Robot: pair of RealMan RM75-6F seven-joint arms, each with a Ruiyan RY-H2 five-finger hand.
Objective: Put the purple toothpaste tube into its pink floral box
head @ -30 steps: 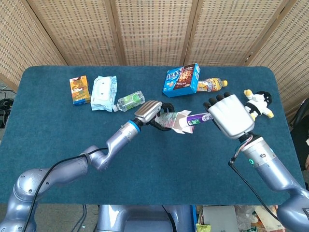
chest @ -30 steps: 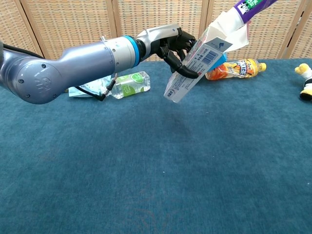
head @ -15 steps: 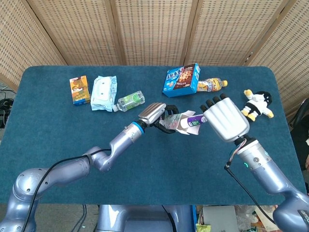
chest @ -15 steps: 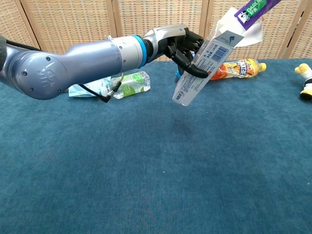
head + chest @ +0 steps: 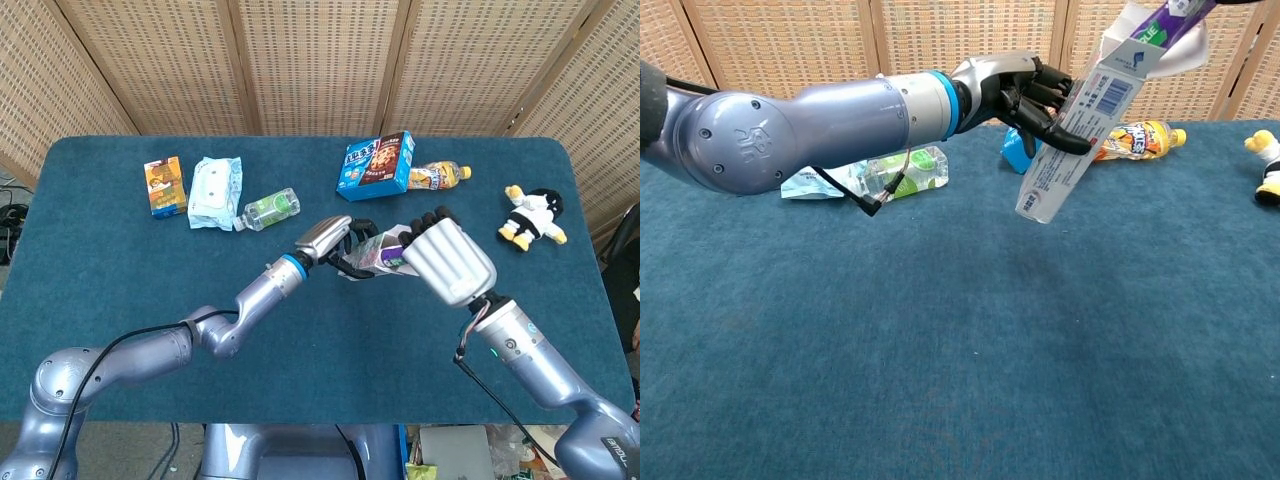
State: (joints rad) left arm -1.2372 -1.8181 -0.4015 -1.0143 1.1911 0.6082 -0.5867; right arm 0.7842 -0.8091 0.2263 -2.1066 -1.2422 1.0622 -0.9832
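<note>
Over the last second the right hand (image 5: 452, 262) had pushed the purple toothpaste tube (image 5: 1173, 12) further into the open end of the pink floral box (image 5: 1078, 140); far less purple showed than before. The left hand (image 5: 1025, 95) kept its fingers (image 5: 1052, 138) clamped around the box, held tilted above the table (image 5: 960, 350). The right hand's fingers were curled on the tube's tail. Insertion looked nearly complete, with only the tail protruding.

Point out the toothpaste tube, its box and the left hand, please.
tube (image 5: 1167, 12), chest view, purple body above the box mouth
box (image 5: 1080, 135), chest view, barcode side panel
left hand (image 5: 1025, 90), chest view, dark fingers gripping the box
</note>
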